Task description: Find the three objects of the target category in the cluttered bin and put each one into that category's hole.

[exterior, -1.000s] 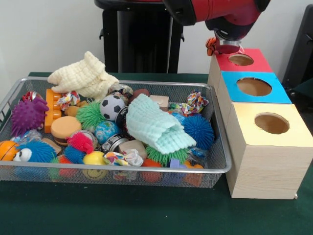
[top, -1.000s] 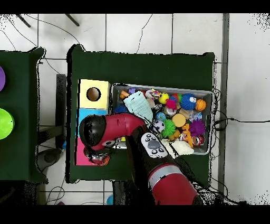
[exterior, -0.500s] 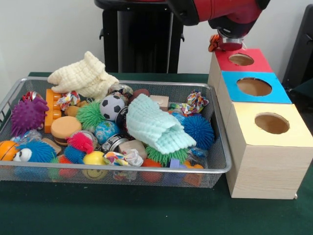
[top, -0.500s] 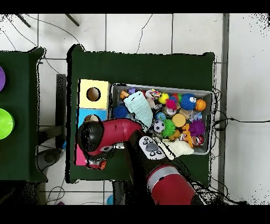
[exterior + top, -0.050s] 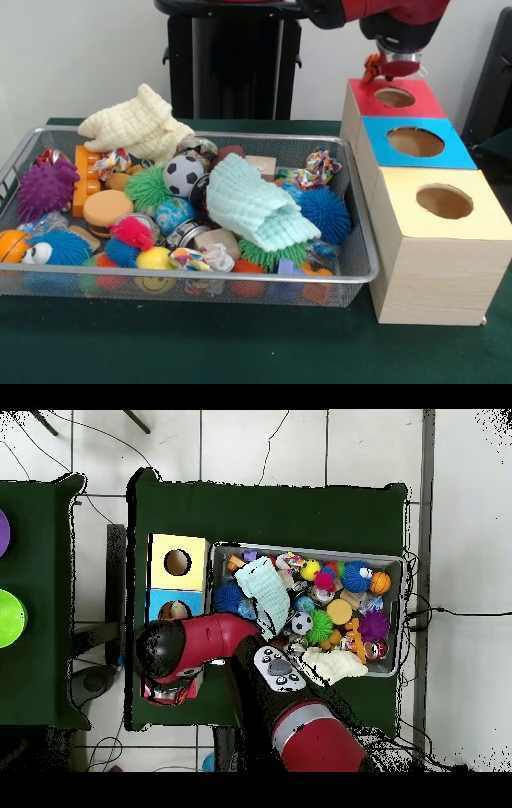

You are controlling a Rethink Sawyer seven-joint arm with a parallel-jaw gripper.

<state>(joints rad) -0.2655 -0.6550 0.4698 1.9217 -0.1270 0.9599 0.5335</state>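
Up at one o'clock in the front view, the hand (image 5: pixel 398 68) hangs just above the round hole (image 5: pixel 394 97) in the red-topped box (image 5: pixel 390 100), with a small orange toy (image 5: pixel 374 66) showing at its left side; the toy appears to be clenched in the hand, though the fingers themselves are too hidden to be sure. The red box is the farthest of three joined boxes; the blue-topped box (image 5: pixel 416 142) sits in the middle and the yellow-topped box (image 5: pixel 442 200) is nearest, each with its own round hole. Just beside them, at nine o'clock, the wire bin (image 5: pixel 184 276) rests on the green bench (image 5: pixel 240 352), packed with toys. A cream cloth (image 5: pixel 138 122) lies over the bin's far rim at eleven o'clock, and a mint-green cloth (image 5: pixel 256 204) is draped across the middle. A small soccer ball (image 5: pixel 183 174) sits left of the mint cloth, a purple spiky ball (image 5: pixel 45 189) is at the left end, and a blue spiky ball (image 5: pixel 324 214) lies near the right wall. In the overhead view the red arm (image 5: pixel 215 639) covers the red box.
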